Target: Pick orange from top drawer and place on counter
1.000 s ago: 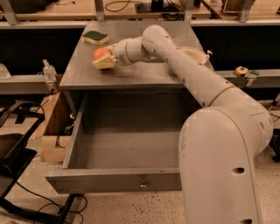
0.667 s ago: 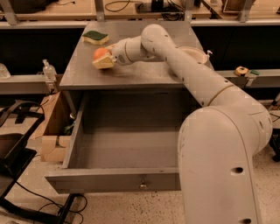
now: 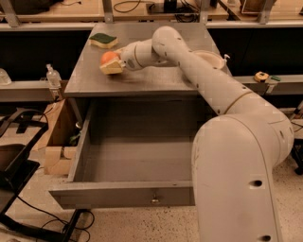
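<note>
The orange [image 3: 108, 57] is in my gripper [image 3: 112, 64], whose tan fingers [image 3: 113, 69] are opening around it at the left part of the grey counter [image 3: 142, 80]. The orange is at or just above the counter surface; I cannot tell whether it touches. My arm reaches from the lower right across the counter. The top drawer [image 3: 123, 194] is pulled fully open below, its knob [image 3: 154, 199] at the centre of the front panel. Nothing shows inside it.
A green and yellow sponge [image 3: 104, 40] lies at the counter's back left. A white bowl [image 3: 211, 59] is half hidden behind my arm at the right. A bottle [image 3: 53, 75] and a cardboard box [image 3: 57, 142] stand left of the cabinet. The wooden workbench [image 3: 142, 10] runs behind.
</note>
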`<state>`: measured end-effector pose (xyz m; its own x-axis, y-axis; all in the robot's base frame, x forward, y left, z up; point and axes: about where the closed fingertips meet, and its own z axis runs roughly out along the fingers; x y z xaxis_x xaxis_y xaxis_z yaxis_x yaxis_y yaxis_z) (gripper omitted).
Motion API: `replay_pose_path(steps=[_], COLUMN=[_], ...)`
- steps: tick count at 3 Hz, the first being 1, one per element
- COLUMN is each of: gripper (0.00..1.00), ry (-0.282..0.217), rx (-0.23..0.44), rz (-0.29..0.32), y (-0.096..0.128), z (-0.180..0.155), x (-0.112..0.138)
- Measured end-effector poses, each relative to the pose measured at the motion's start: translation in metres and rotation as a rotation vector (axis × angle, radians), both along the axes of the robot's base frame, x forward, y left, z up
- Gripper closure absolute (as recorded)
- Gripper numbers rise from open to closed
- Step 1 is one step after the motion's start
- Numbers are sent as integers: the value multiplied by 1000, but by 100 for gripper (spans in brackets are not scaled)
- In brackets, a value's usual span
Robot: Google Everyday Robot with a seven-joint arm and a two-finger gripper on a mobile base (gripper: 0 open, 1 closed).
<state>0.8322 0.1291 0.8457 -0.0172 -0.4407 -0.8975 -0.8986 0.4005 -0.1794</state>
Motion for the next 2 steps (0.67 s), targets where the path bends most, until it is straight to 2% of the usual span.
replay_pose_path(steps=[1, 2], gripper=[4, 0], ry=[2, 4], rx=[0, 0], rz=[3, 5], y=[3, 4], z=[-2, -3], x=[0, -1])
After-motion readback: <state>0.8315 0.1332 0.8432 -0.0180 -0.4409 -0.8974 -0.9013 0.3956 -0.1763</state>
